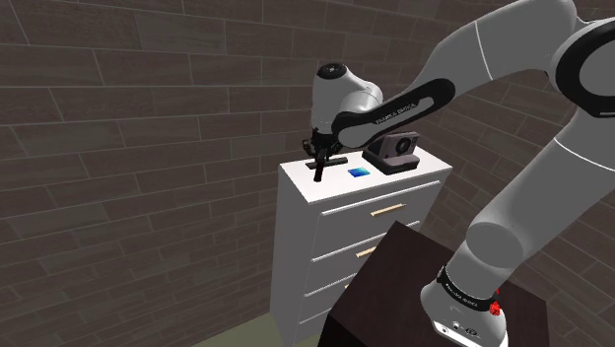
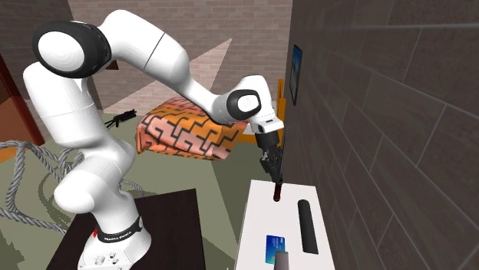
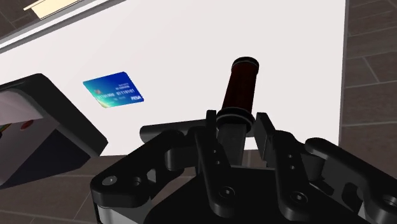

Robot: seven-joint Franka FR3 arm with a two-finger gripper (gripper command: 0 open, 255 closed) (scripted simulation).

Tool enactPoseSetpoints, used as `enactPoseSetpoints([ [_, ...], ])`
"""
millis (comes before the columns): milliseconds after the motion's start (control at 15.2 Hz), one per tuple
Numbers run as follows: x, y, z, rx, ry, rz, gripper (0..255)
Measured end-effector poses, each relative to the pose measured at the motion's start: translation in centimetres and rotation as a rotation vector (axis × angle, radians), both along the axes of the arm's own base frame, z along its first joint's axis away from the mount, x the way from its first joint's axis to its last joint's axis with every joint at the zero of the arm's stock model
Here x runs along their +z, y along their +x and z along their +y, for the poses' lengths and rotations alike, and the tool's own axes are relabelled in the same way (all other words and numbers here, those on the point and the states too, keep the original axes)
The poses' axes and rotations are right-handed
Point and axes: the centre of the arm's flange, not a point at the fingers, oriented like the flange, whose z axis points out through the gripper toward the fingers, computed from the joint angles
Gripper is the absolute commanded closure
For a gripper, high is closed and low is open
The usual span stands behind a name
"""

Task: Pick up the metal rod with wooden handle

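Dark-red-handled rod (image 3: 240,86): standing upright over the white dresser (image 3: 191,51), handle end pointing down at it
Claw (image 3: 238,127): I am gripping the rod from above, fingers clasping both sides
Axis: running straight out along my fingers
Next move: I am judging a straight lift; whether the tip is touching, I cannot tell

Bedroom in a home (white dresser (image 1: 294,264), orange-patterned bed (image 2: 184,130))

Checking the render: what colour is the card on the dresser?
Blue with white print; the flat rectangular card shows best in wrist view.
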Motion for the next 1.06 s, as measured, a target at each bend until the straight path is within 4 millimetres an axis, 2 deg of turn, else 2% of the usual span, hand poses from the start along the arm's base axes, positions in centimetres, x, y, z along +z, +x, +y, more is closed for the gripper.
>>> enactPoseSetpoints([
  [198, 0.8, -0.1, 0.0, -0.002, 0.0, 0.005, 255],
  [1056, 7.4, -0.1, -0.2, -0.002, 0.0, 0.005, 255],
])
